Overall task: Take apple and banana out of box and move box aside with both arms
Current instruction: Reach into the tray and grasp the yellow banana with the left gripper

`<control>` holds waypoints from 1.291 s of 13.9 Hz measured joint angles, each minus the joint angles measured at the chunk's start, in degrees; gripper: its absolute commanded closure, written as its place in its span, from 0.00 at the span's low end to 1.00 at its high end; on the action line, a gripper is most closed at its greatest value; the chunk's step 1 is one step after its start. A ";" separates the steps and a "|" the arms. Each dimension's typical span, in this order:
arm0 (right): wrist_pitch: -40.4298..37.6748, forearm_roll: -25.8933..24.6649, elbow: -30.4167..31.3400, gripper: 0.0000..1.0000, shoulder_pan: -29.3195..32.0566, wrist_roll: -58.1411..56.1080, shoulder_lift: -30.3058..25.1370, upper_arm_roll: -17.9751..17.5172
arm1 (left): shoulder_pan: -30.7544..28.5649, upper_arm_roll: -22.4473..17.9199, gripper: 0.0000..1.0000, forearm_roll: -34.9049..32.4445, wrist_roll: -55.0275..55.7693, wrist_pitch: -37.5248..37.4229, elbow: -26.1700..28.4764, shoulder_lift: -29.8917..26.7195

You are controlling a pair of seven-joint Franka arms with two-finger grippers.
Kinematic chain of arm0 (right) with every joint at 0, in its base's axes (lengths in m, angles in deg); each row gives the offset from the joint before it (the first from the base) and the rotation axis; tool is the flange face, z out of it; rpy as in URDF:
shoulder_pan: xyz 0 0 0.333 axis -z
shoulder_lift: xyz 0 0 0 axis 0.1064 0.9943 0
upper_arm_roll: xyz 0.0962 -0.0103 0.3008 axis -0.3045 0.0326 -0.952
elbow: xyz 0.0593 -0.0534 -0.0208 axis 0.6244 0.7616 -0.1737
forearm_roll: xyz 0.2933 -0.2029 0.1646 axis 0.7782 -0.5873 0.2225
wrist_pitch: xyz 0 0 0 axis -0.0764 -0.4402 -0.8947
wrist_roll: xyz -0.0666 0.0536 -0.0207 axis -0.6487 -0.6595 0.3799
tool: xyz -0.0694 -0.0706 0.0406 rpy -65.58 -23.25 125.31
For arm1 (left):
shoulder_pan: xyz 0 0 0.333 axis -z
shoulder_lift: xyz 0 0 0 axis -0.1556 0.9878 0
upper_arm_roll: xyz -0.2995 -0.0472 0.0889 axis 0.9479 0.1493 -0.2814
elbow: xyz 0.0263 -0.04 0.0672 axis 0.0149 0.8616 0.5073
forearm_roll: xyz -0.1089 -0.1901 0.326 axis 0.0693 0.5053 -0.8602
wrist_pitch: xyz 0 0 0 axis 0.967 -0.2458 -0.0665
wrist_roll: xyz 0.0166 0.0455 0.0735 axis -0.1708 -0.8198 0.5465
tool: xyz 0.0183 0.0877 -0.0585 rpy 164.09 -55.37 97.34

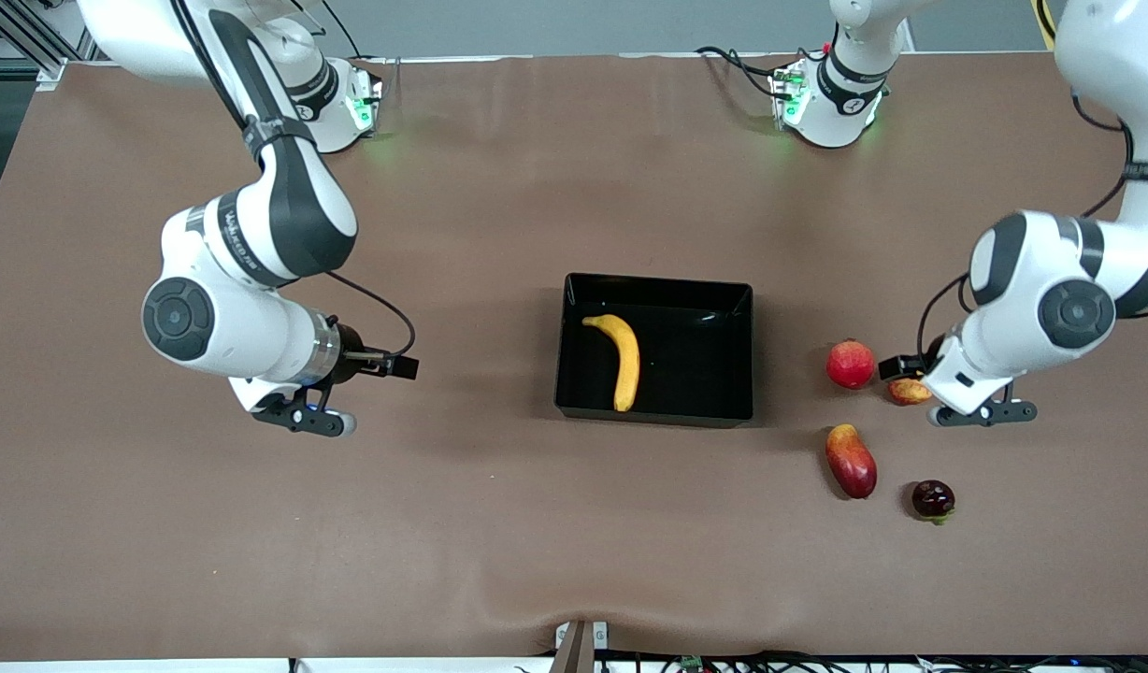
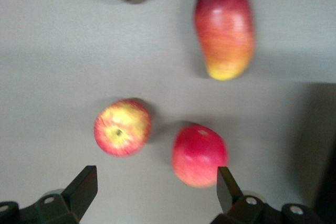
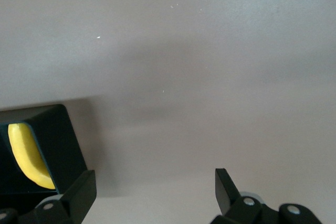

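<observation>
The front view looks down from high across the brown paper-covered tabletop (image 1: 499, 523), facing the two arm bases along its top edge, far enough off to take in the whole surface. The left wrist view looks close down past its own black two-finger left gripper (image 2: 156, 191) at four fruits; it shares with the front view the small round red-and-yellow apple (image 2: 122, 127) (image 1: 908, 392). The right wrist view looks close down past the black two-finger right gripper (image 3: 155, 192) at bare tabletop, sharing the long curved yellow banana (image 3: 27, 157) (image 1: 623, 359) inside the shallow glossy black plastic tray (image 3: 63, 140) (image 1: 714, 369).
</observation>
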 measured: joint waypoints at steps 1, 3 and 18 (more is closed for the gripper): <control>0.49 0.37 0.00 0.00 0.22 0.00 0.42 0.02 | 0.06 2.37 0.00 0.11 3.59 -2.17 -0.53 -0.83; 1.84 0.62 0.00 0.00 0.34 0.00 1.28 0.04 | 0.77 7.05 0.00 0.19 12.65 -3.95 -0.97 -0.71; 5.95 1.54 -0.01 0.00 0.05 0.02 7.14 -0.11 | 38.47 -2.16 0.00 -9.98 31.20 11.92 -14.63 25.30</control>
